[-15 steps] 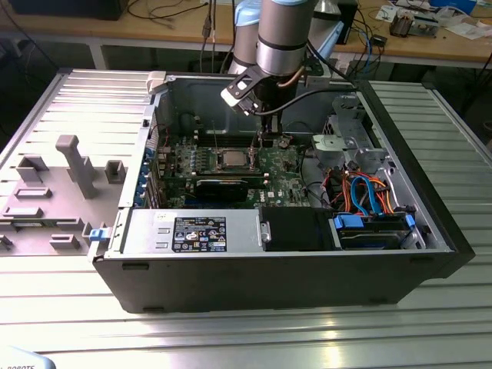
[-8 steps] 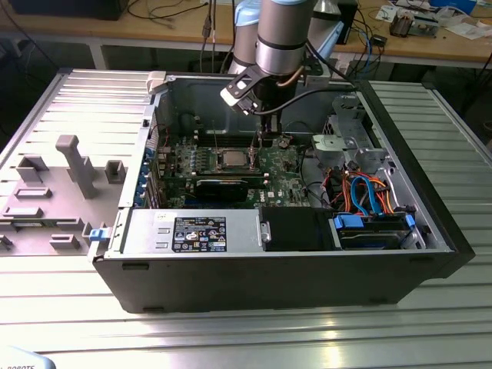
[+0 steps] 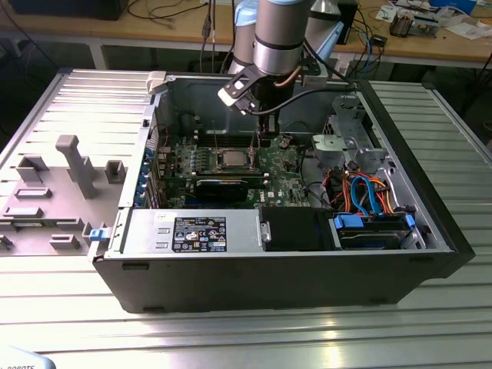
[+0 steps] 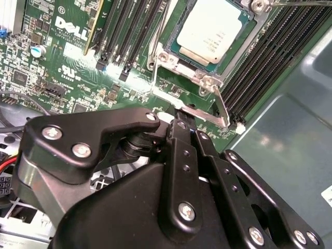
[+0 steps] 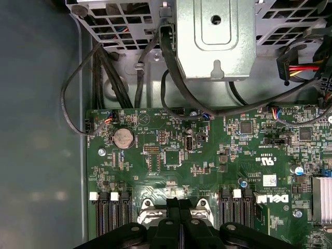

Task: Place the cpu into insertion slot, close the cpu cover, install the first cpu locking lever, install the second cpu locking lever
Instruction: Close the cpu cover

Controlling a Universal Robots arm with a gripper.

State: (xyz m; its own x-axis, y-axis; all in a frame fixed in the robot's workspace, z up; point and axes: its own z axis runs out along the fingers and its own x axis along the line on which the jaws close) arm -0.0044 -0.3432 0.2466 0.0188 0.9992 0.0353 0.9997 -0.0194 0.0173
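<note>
The cpu (image 4: 211, 30), a square chip with a dull silver top, lies in the insertion slot (image 4: 165, 56) on the green motherboard (image 3: 288, 173). The cpu cover (image 4: 193, 68), a thin silvery frame, stands raised at one side of it. Two thin wire locking levers (image 4: 222, 106) (image 4: 155, 46) stand angled up at two sides of the socket. My gripper (image 4: 179, 115) is shut, with its black fingers pressed together. Its tips sit at the free upper edge of the raised cpu cover. In the exterior view the gripper (image 3: 265, 137) hangs to the exterior view's right of the cpu (image 3: 234, 159).
The open computer case (image 3: 430, 231) lies on a ribbed metal table. Long black memory slots (image 4: 270, 57) flank the socket. A black card (image 3: 223, 187), a drive cage (image 3: 346, 138), coloured cables (image 3: 361, 192) and a power supply (image 3: 192, 231) crowd the case. A grey fixture (image 3: 69, 165) stands outside.
</note>
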